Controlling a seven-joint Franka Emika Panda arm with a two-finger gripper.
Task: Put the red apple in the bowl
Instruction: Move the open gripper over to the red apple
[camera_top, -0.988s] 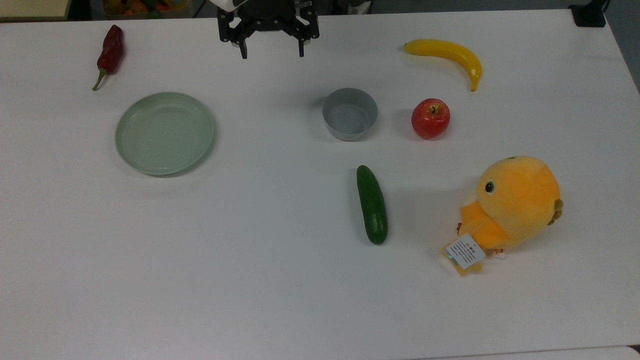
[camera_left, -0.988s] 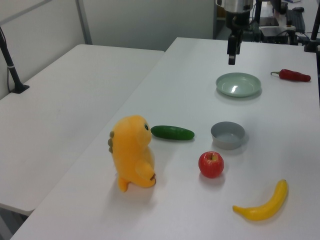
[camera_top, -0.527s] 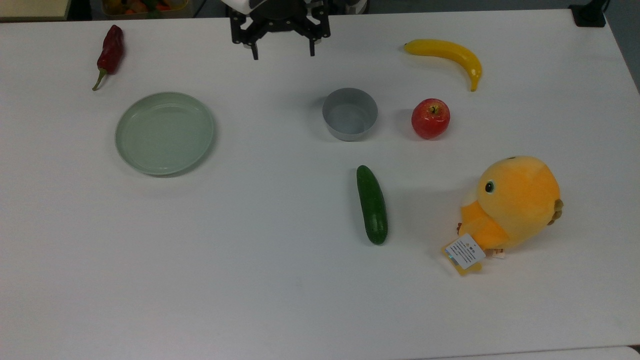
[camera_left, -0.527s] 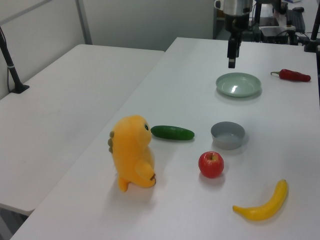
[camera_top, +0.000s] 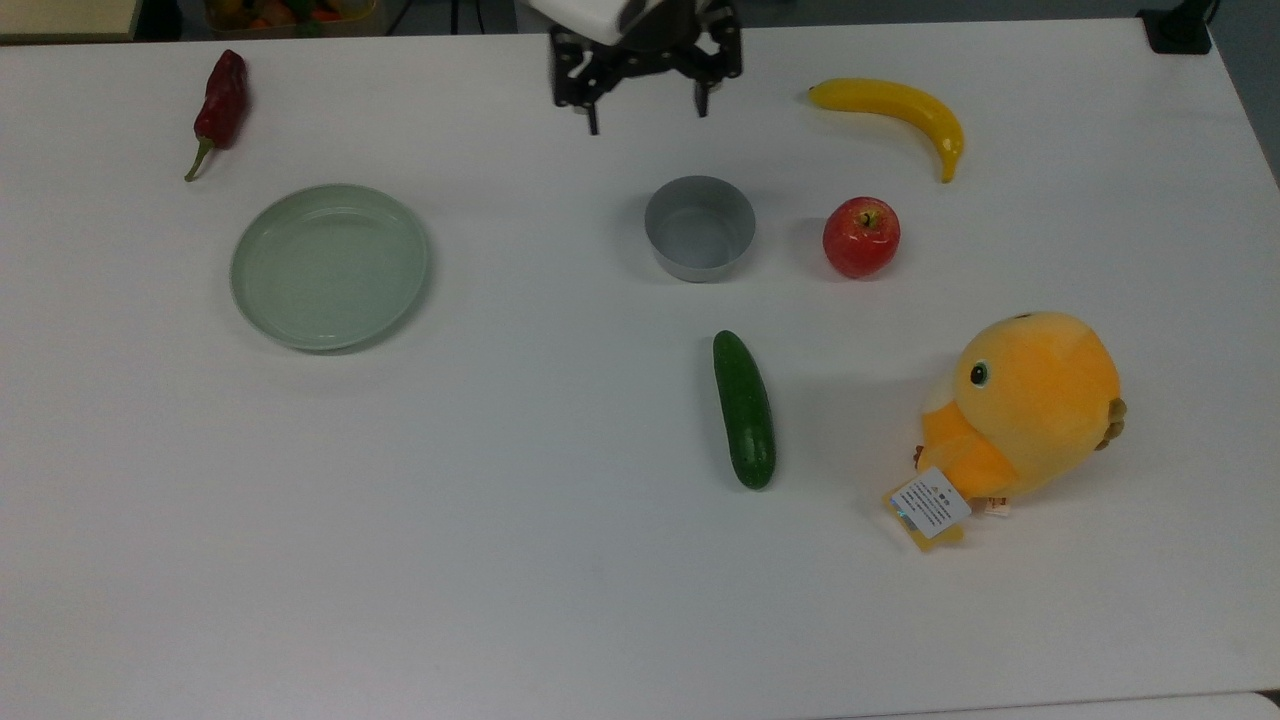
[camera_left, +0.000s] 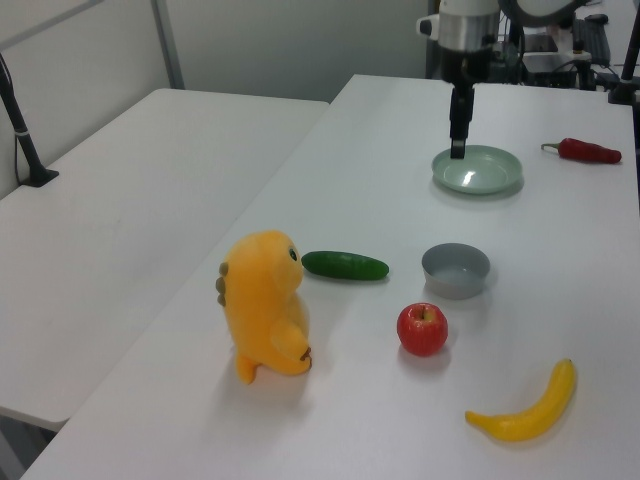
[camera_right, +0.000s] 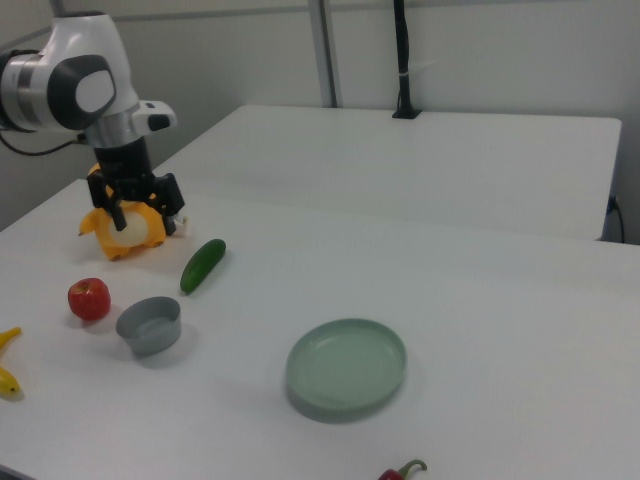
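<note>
Gripper (camera_top: 646, 118) is hanging spread and empty beyond the bowl (camera_top: 699, 228); red apple (camera_top: 861, 237) is sitting beside the bowl. Risk: round apple rolling from an off-centre pinch.

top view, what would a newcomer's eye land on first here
Probably the orange plush bird, the biggest and brightest thing, lying at the top view's lower right on the white table. Next the red apple, just to the right of the grey bowl and apart from it, with the yellow banana above them. The open black gripper hangs at the top edge, above the bowl.
</note>
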